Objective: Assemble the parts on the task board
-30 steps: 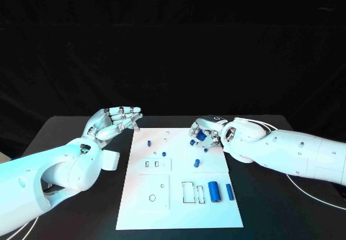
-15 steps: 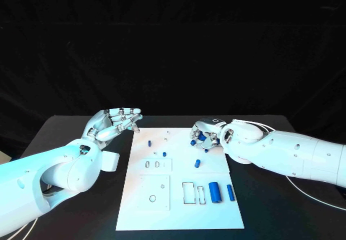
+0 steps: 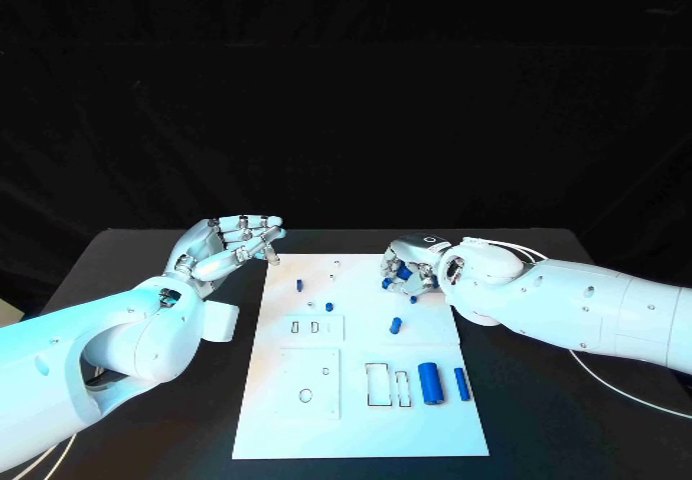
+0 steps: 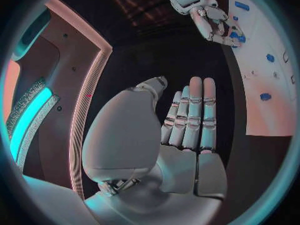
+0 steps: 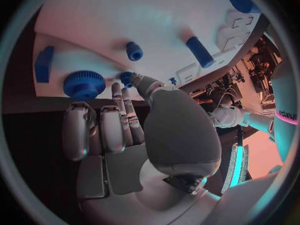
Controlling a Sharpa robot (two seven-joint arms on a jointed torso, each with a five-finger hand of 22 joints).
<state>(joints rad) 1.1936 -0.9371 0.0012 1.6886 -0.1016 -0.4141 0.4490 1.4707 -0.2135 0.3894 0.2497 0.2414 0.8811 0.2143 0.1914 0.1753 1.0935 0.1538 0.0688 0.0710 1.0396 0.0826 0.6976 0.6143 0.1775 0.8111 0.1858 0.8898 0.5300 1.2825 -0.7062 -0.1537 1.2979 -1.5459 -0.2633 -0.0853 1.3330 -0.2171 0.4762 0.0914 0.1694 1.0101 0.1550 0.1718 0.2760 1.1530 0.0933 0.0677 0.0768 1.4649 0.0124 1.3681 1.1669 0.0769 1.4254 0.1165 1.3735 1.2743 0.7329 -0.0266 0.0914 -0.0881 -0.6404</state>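
1. The right hand (image 3: 411, 270) hovers over the task board's (image 3: 361, 420) far right corner, fingers curled around nothing I can confirm; the blue gear (image 5: 83, 84) lies just beside them.
2. Pinch the gear's rim squarely.
3. The left hand (image 3: 231, 245) waits, fingers apart, beside the board.
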